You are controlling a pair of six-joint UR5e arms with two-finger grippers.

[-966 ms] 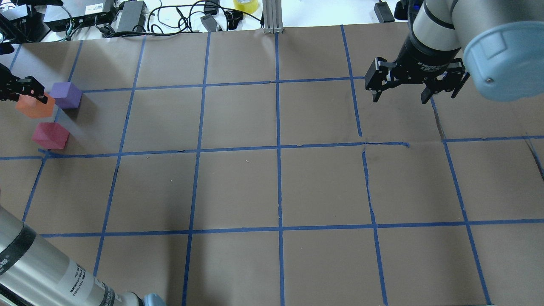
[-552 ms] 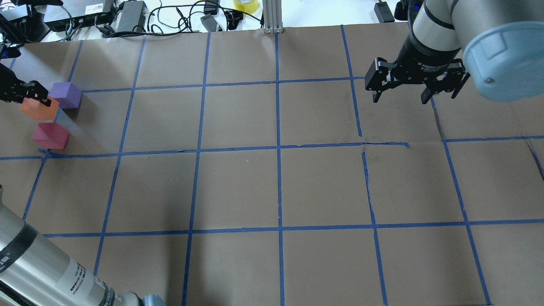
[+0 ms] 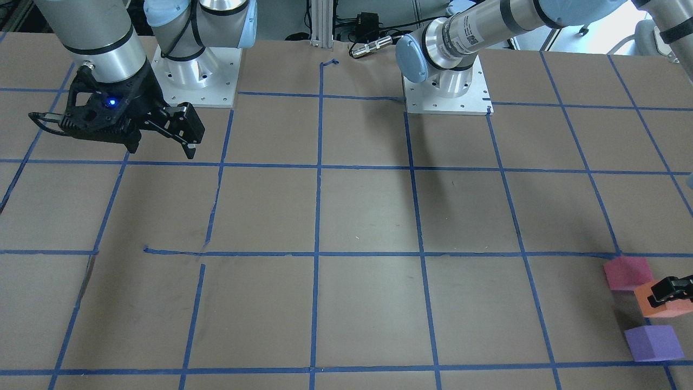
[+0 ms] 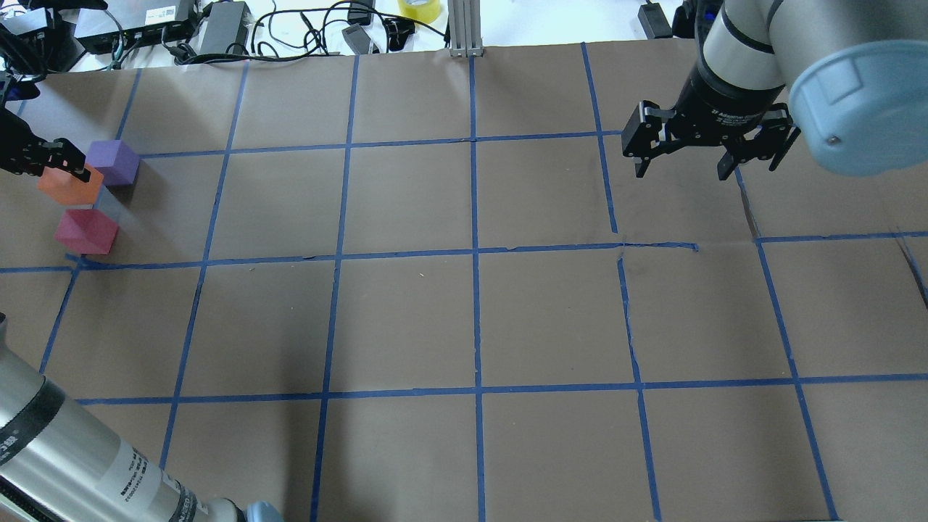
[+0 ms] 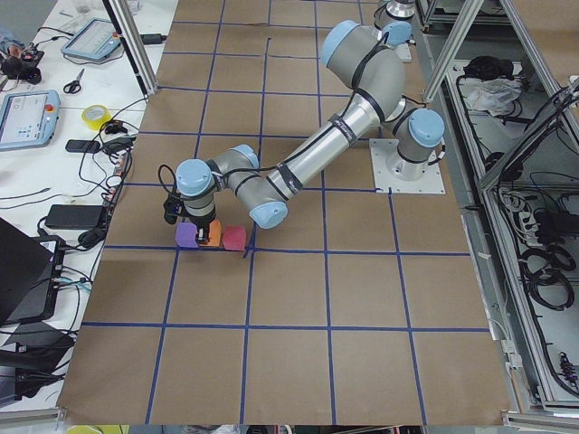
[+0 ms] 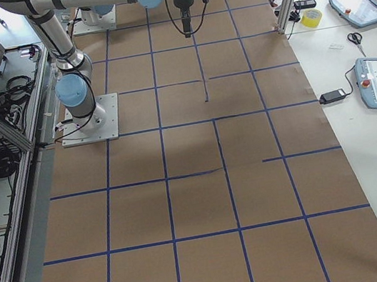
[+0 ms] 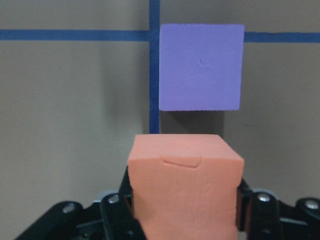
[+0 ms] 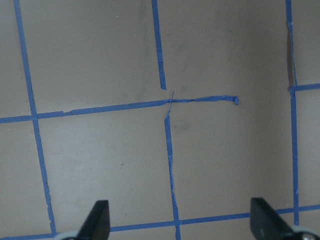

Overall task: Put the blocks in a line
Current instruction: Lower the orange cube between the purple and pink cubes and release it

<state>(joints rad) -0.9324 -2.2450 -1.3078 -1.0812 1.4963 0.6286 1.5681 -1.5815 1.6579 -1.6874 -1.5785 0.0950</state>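
My left gripper (image 4: 52, 172) is shut on the orange block (image 4: 69, 188) at the table's far left. The block is held low between the purple block (image 4: 112, 163) and the pinkish-red block (image 4: 85, 232). I cannot tell if it touches the table. In the left wrist view the orange block (image 7: 185, 185) sits between the jaws, with the purple block (image 7: 201, 67) just ahead and a small gap between them. The front view shows the pinkish-red (image 3: 627, 273), orange (image 3: 658, 307) and purple (image 3: 652, 342) blocks roughly in a row. My right gripper (image 4: 681, 170) hangs open and empty over the far right.
Brown paper with a blue tape grid (image 4: 475, 250) covers the table. Cables, power bricks and a yellow tape roll (image 4: 419, 7) lie beyond the far edge, beside an aluminium post (image 4: 464, 29). The arm bases (image 3: 195, 76) stand at the robot's side.
The left gripper has lowered the orange block and shifted it slightly right, into the gap between the purple and pinkish-red blocks. The right gripper has barely moved.
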